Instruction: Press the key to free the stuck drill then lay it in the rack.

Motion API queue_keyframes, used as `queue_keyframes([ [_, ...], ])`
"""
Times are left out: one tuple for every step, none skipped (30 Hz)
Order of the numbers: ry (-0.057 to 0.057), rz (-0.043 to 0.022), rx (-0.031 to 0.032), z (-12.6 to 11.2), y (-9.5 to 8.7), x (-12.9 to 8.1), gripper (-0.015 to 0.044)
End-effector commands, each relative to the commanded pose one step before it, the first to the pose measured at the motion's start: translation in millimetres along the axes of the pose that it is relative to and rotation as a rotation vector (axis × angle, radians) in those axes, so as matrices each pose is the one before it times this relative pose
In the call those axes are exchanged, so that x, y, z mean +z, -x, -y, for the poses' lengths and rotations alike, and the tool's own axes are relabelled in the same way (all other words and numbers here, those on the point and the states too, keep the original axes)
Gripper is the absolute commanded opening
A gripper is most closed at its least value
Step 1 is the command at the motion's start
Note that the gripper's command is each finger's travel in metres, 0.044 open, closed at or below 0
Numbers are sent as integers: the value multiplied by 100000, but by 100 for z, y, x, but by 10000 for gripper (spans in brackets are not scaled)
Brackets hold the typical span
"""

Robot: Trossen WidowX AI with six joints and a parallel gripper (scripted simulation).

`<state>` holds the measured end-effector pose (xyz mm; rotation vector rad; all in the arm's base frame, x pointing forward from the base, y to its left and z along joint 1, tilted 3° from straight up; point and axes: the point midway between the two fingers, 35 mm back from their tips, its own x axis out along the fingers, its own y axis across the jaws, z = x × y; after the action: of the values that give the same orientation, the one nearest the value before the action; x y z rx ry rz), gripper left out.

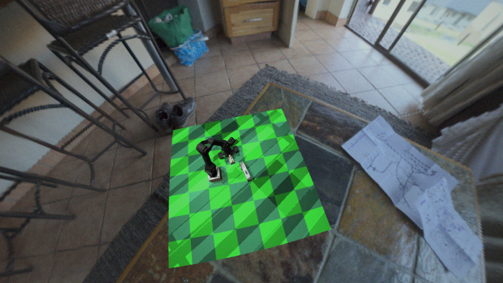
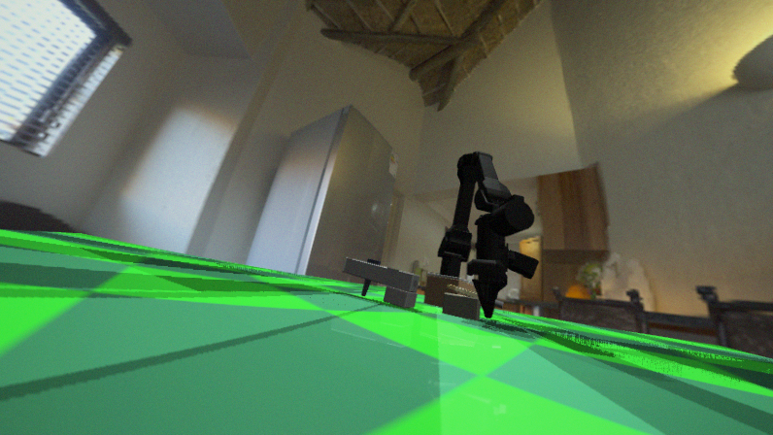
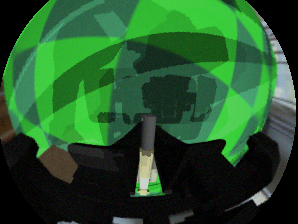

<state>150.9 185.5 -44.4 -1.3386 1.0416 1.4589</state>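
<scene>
My gripper [image 1: 230, 159] [image 2: 487, 312] [image 3: 145, 125] points straight down, with its tips close to the green checkered mat [image 1: 246, 218] [image 2: 216, 346]. It is shut on the drill [image 3: 148, 145], a thin grey and tan rod that sticks out forward from between the fingers in the wrist view. A small grey block [image 2: 460, 305] [image 3: 169, 99] sits right beside the fingertips, and the drill's far end reaches toward it. I cannot tell whether the tip is inside the block. A long grey bar-shaped fixture [image 1: 244, 170] [image 2: 378, 271] stands just beside it, with a second small grey block [image 2: 400, 296] at its foot.
The arm's base [image 1: 214, 175] [image 2: 439, 285] stands on the mat close behind the gripper. The mat lies on a stone-tiled table [image 1: 369, 218], with a sheet of paper [image 1: 404, 175] at the right. Metal chairs [image 1: 70, 88] stand on the floor to the left.
</scene>
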Motion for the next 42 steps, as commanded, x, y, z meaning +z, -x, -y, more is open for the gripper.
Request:
queue_keyframes([
  [-91, -2435, 282, -144, -336, -725, 0],
  [0, 0, 0, 0, 0, 0, 0],
  [0, 0, 0, 0, 0, 0, 0],
  [0, 0, 0, 0, 0, 0, 0],
  [0, 0, 0, 0, 0, 0, 0],
  [0, 0, 0, 0, 0, 0, 0],
  [0, 0, 0, 0, 0, 0, 0],
  [0, 0, 0, 0, 0, 0, 0],
  [0, 0, 0, 0, 0, 0, 0],
  [0, 0, 0, 0, 0, 0, 0],
  [0, 0, 0, 0, 0, 0, 0],
  [0, 0, 0, 0, 0, 0, 0],
  [0, 0, 0, 0, 0, 0, 0],
  [0, 0, 0, 0, 0, 0, 0],
  [0, 0, 0, 0, 0, 0, 0],
  [0, 0, 0, 0, 0, 0, 0],
  [0, 0, 0, 0, 0, 0, 0],
  [93, 2443, -285, 143, 354, 718, 26],
  [0, 0, 0, 0, 0, 0, 52],
  [0, 0, 0, 0, 0, 0, 79],
  [0, 0, 0, 0, 0, 0, 105],
  [0, 0, 0, 0, 0, 0, 131],
  [0, 0, 0, 0, 0, 0, 157],
  [0, 0, 0, 0, 0, 0, 184],
  [0, 0, 0, 0, 0, 0, 210],
  [0, 0, 0, 0, 0, 0, 236],
  [0, 0, 0, 0, 0, 0, 263],
  [0, 0, 0, 0, 0, 0, 289],
  [0, 0, 0, 0, 0, 0, 315],
  [0, 0, 0, 0, 0, 0, 341],
  [0, 0, 0, 0, 0, 0, 368],
  [0, 0, 0, 0, 0, 0, 394],
  [0, 0, 0, 0, 0, 0, 420],
  [0, 0, 0, 0, 0, 0, 440],
  [-13, -297, 32, 16, 247, 15, 440],
  [-18, -438, 47, 18, 368, 19, 440],
  [-24, -633, 67, 1, 561, 14, 440],
  [-18, -505, 54, -47, 520, -14, 440],
  [-12, -367, 41, -96, 549, -46, 440],
  [-3, -105, 12, -60, 391, -33, 440],
  [-1, -28, 1, -27, 374, -11, 440],
  [0, -7, -3, 1, 404, 8, 440],
])
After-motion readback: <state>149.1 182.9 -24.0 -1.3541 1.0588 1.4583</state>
